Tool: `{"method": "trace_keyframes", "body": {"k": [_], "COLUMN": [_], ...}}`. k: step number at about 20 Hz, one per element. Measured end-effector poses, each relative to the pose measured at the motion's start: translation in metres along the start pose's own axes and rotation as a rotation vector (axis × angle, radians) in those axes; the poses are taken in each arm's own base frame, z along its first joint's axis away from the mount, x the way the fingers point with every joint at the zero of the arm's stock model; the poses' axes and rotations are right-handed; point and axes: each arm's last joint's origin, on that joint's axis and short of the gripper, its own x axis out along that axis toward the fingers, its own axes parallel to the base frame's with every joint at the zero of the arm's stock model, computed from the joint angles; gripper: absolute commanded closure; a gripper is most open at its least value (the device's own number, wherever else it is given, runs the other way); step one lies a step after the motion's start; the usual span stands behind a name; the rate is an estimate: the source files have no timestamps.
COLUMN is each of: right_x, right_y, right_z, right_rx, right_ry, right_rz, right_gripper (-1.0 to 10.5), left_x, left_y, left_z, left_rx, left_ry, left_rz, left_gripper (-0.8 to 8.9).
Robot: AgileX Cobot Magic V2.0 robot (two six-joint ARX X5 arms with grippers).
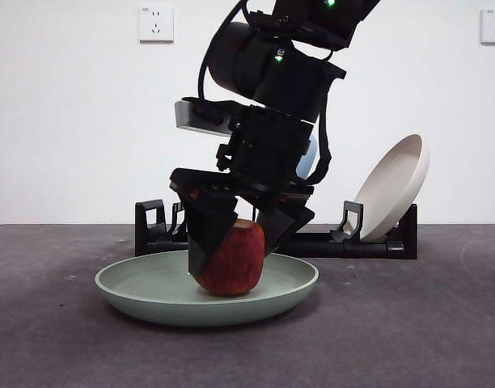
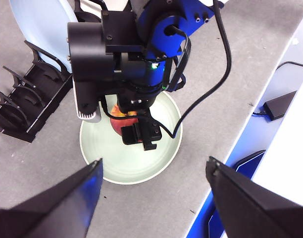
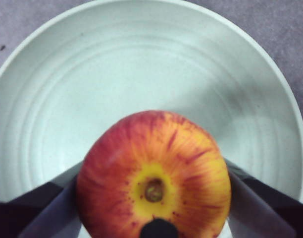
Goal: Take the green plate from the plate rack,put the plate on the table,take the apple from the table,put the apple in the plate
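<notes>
Right pincer (image 1: 231, 242) crowding green plate (image 1: 150, 295) centre, plate rack (image 1: 154, 230) close behind, front table (image 1: 393, 339) open

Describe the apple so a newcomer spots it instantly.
Find the black plate rack at the back of the table; the green plate lies before it. The apple sits in it, between the right gripper jaws: the only red thing.

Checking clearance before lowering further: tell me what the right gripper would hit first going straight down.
The right gripper holds the apple, which would press into the green plate; it already seems to rest there.
</notes>
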Motion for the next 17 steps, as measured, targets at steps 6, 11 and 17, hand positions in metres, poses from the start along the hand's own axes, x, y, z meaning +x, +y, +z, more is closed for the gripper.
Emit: {"method": "trace_keyframes", "body": {"k": [6,11,17], "right_x": [0.000,-0.020,-0.092], "right_y": [0.002,0.003,0.006], "right_z": [0.000,0.005,0.003], "right_rx": [-0.004,-0.010,-0.014], "right_ry": [0.001,-0.046,-0.123], "right_rz": [0.003,-0.001,-0.007], "right_gripper": [3.2,3.2,3.2], "left_x": [0.000,0.000,0.000], "left_y": [0.000,0.000,0.000], "left_z": [-0.001,-0.001,-0.001], "left_rx": [0.002,0.002,0.002], "left_ry": [0.007,0.007,0.007], "left_rz": [0.000,0.000,0.000], "left_gripper": [4.63,4.63,4.63]}}
